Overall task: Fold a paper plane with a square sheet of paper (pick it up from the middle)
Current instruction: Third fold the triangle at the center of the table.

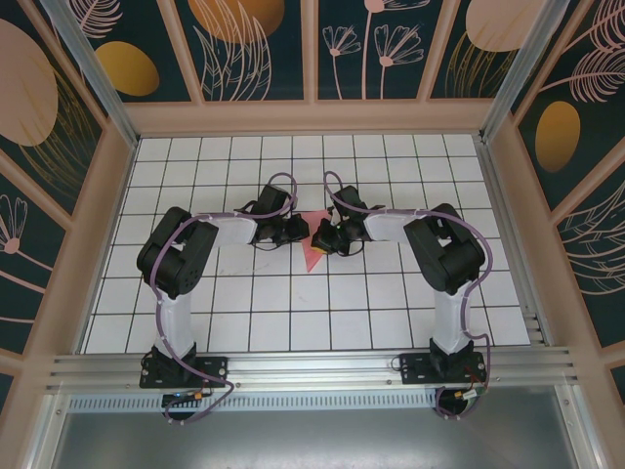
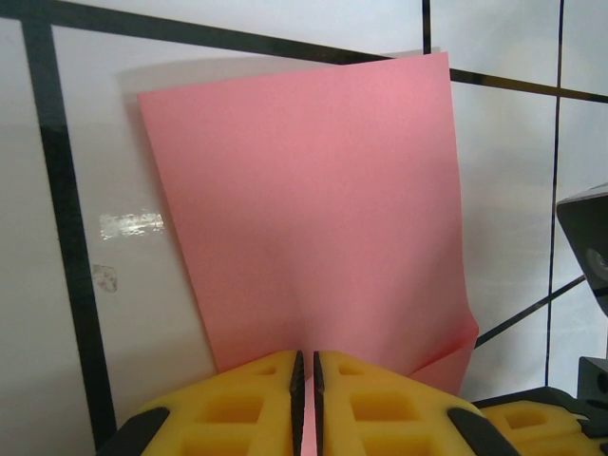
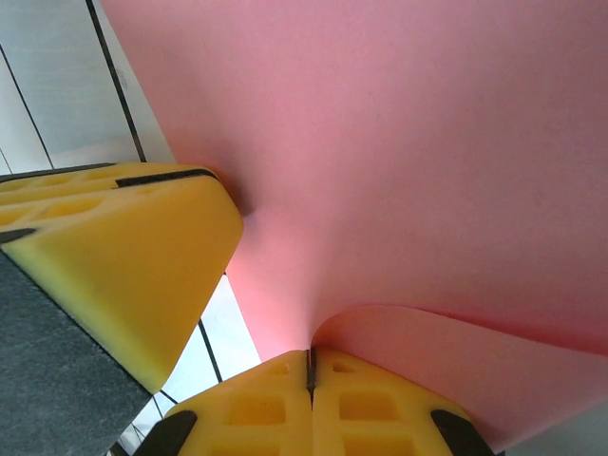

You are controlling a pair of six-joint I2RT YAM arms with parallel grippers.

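folded pink paper (image 2: 313, 209), edge curling

Bright, even light; soft shadows

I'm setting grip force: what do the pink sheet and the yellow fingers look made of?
The pink sheet looks like thin matte paper: crisp straight edges, a soft curl by the right gripper, no gloss. The yellow fingers look like matte moulded plastic or firm foam, with square recessed pockets; I cannot tell which.
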